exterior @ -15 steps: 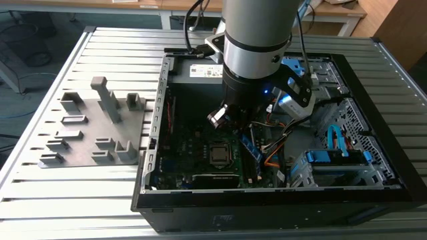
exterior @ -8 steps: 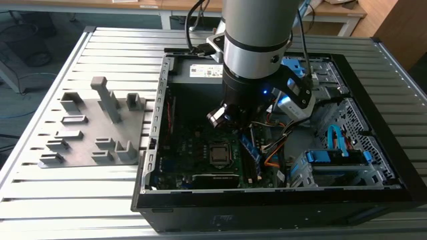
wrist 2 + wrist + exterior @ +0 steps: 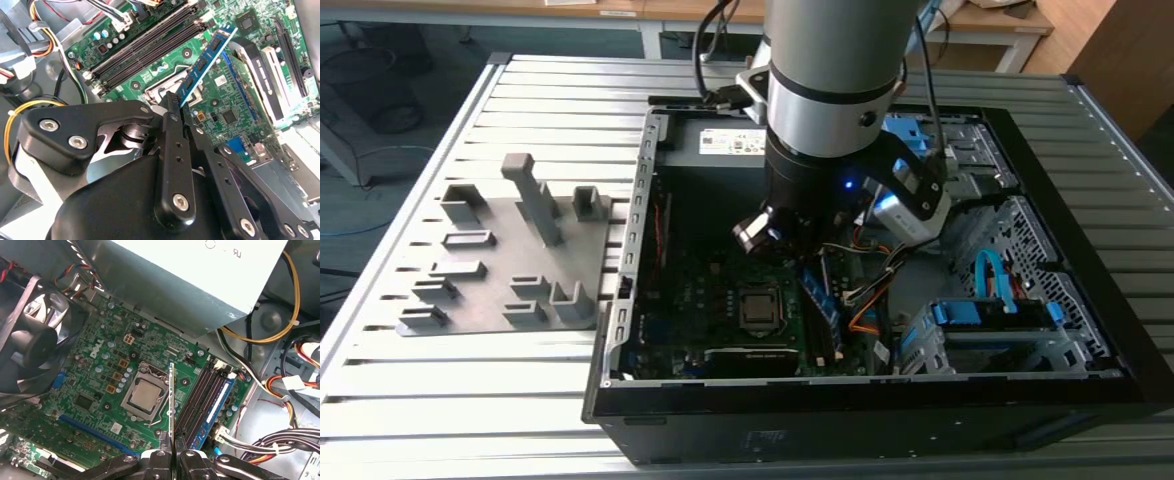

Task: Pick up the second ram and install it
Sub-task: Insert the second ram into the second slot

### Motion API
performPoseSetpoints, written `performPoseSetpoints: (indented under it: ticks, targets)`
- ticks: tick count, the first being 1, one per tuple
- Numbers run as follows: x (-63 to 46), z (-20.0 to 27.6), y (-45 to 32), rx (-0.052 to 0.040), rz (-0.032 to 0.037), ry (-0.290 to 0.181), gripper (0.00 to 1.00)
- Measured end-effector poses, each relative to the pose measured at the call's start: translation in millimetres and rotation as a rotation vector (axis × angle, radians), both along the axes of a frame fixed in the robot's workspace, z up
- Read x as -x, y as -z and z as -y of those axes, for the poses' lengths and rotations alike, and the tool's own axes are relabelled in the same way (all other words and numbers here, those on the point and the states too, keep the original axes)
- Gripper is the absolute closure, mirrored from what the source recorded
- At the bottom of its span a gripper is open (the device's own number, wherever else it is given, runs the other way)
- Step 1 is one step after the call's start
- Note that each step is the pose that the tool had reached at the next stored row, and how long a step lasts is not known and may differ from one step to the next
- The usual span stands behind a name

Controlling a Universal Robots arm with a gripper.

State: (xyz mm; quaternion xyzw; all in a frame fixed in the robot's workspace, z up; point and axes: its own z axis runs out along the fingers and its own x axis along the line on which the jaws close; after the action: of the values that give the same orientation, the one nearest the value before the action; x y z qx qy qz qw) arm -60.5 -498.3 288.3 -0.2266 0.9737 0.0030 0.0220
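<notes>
Exterior view first: the case (image 3: 881, 400) lies open on the slatted table (image 3: 547, 100), with a grey tray (image 3: 480, 318) out at nine o'clock from it. The arm (image 3: 834, 90) comes down from twelve o'clock, and the gripper (image 3: 777, 235) hangs low over the board (image 3: 694, 290), the CPU (image 3: 758, 310) sitting at six o'clock from it. On to the second wrist view, and here's the grip: the gripper (image 3: 179, 107) has its fingers (image 3: 172, 130) clamped on one end of the ram (image 3: 207, 57). The blue-green strip, black chips showing, runs out from the fingertips on a slant over the board. The long black slots (image 3: 145, 45) lie apart from it, so it isn't seated. Now the first wrist view: the ram (image 3: 171, 400) shows edge-on, a thin line coming out from between the closed fingers of the gripper (image 3: 172, 456). It hangs between the CPU (image 3: 145, 397) and the slots (image 3: 200, 395), just beside the nearest one. A blue stick (image 3: 220, 401) already sits in the slot farthest from the CPU. The fan (image 3: 30, 340) and the power supply (image 3: 200, 280) border the board.
</notes>
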Motion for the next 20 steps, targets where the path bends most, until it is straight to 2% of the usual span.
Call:
performPoseSetpoints:
  ticks: [20]
  targets:
    - [-0.1, 0.0, 0.0, 0.0, 0.0, 0.095, 0.86]
